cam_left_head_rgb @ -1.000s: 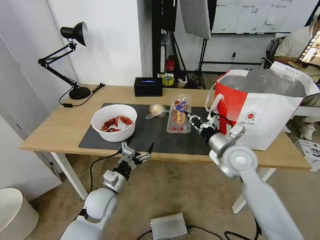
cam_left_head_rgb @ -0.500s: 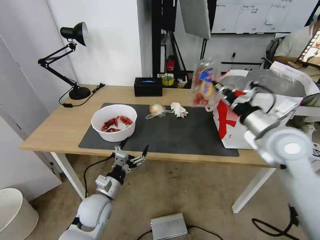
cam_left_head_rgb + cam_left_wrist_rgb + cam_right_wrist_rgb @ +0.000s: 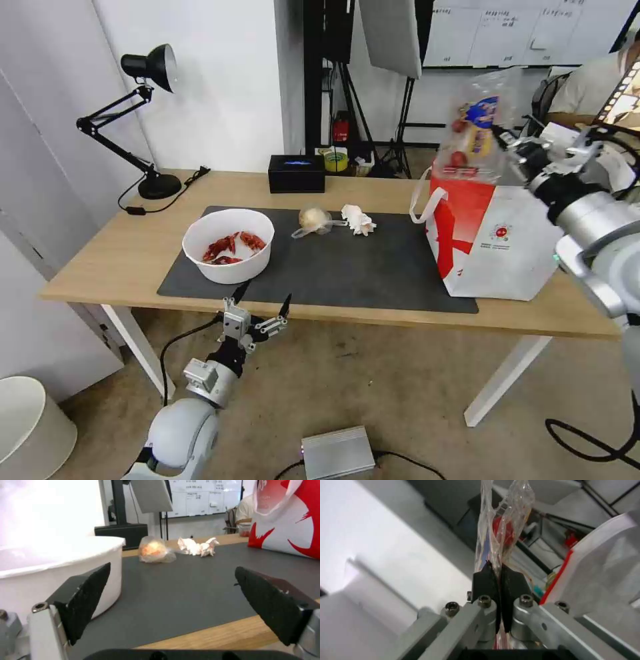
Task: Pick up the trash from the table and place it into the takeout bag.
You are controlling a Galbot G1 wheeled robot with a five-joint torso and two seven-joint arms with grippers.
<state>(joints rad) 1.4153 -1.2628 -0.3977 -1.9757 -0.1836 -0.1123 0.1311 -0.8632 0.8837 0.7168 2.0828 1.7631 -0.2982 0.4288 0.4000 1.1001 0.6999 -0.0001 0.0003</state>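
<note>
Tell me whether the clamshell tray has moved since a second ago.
Yes. The clamshell tray has left the mat and gone up and rightward; the right gripper now holds it above the takeout bag, jaws shut on it.

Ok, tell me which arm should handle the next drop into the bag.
Right. Its pincer is shut on the clear clamshell tray, held above the takeout bag. The left pincer hangs open by the table's front edge, far from the bag.

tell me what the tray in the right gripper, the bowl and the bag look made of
Clamshell tray, pinched shut in the right gripper: thin clear plastic, glossy and see-through. Bowl: smooth matte white, probably plastic or coated paper. Takeout bag: white and red sheet, likely woven or laminated plastic, with a silvery foil-like lining.
</note>
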